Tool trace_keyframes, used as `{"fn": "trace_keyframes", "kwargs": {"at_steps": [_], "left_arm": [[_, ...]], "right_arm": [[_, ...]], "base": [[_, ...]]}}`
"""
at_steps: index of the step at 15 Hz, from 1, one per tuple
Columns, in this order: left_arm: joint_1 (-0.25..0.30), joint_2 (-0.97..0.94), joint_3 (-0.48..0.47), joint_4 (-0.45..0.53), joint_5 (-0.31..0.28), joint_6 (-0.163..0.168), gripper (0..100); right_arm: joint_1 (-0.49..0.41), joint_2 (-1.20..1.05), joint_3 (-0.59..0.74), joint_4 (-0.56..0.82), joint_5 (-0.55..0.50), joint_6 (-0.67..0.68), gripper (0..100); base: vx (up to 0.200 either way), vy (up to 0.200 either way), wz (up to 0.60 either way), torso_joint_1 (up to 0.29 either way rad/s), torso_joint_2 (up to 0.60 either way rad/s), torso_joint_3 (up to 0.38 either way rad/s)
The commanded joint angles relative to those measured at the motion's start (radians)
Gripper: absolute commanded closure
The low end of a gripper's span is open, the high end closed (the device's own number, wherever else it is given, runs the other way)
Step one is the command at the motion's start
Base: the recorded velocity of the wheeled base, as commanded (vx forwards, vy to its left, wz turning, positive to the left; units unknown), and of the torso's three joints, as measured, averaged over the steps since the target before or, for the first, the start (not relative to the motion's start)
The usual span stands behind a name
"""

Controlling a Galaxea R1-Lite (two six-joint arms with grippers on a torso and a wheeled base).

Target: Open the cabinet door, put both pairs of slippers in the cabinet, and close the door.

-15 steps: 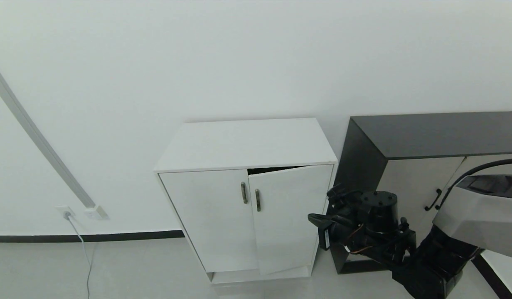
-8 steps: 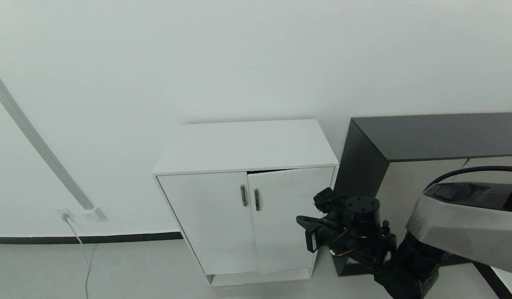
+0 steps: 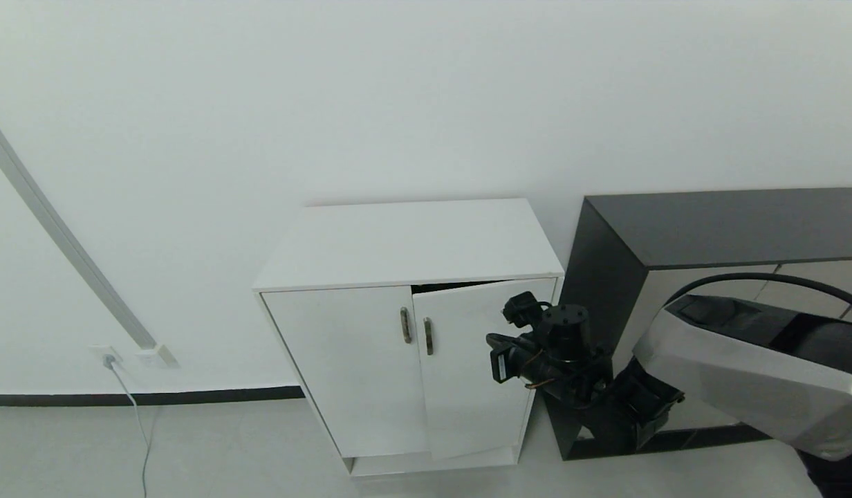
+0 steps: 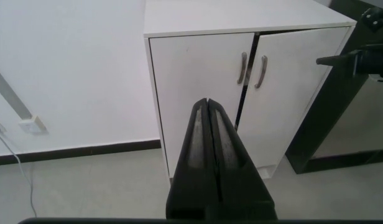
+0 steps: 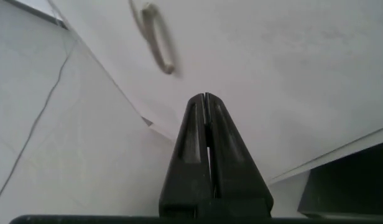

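**Head view:** The white cabinet (image 3: pixel 412 238) is standing against the wall. Its right door (image 3: pixel 471 394) is hanging slightly ajar, with a dark slit showing under the cabinet's top, while the left door (image 3: pixel 343 366) is sitting flush. The left door's handle (image 3: pixel 405 323) and the right door's handle (image 3: pixel 428 335) are standing side by side at the cabinet's middle seam. The right gripper (image 3: pixel 494 338) is hovering in front of the right door, on the side away from the handles, and is pointing across the door's face. A black sideboard (image 3: pixel 709 221) is standing just beside the cabinet on the right door's side. A wall socket (image 3: pixel 109 356) is sitting well apart from the cabinet on the left door's side.

**Left wrist view:** The left gripper (image 4: pixel 207 102) is hanging well back from the cabinet (image 4: pixel 241 15). Its 2 fingers are pressing flat together and carrying nothing, and it is aiming at the lower part of the left door.

**Right wrist view:** The right gripper (image 5: pixel 206 98) is pinching narrow, finger against finger, and gripping nothing. Its tips are sitting very near the right door's face (image 5: pixel 291 68). I cannot tell whether they are touching it. The curved handle (image 5: pixel 157 37) is showing farther along that door.
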Motion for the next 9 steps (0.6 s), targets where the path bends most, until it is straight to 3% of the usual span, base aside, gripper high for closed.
{"fn": "trace_keyframes", "kwargs": {"at_steps": [1,9], "left_arm": [[0.000,0.000,-0.001,0.000,0.001,-0.001,100],[0.000,0.000,-0.001,0.000,0.001,-0.001,100]], "right_arm": [[-0.011,0.046,-0.064,0.013,-0.017,0.000,100],[-0.056,0.103,-0.193,0.046,-0.020,0.000,100]], "base": [[0.000,0.000,0.00,0.000,0.00,0.000],[0.000,0.000,0.00,0.000,0.00,0.000]]}}
